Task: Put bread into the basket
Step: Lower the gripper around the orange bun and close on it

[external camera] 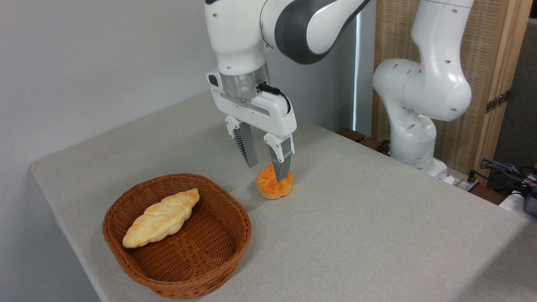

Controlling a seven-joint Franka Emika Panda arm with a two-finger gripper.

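Here we judge the bread [274,184], lying on the desk [377,235] at the frame centre right of the basket [178,239], as light and soft, so our tool [267,170], open wide above it, should pinch its round sides gently.

An orange-golden bun [275,183], a pale-yellow braided loaf [161,218], a brown woven basket [209,264], all on a grey table [356,235].
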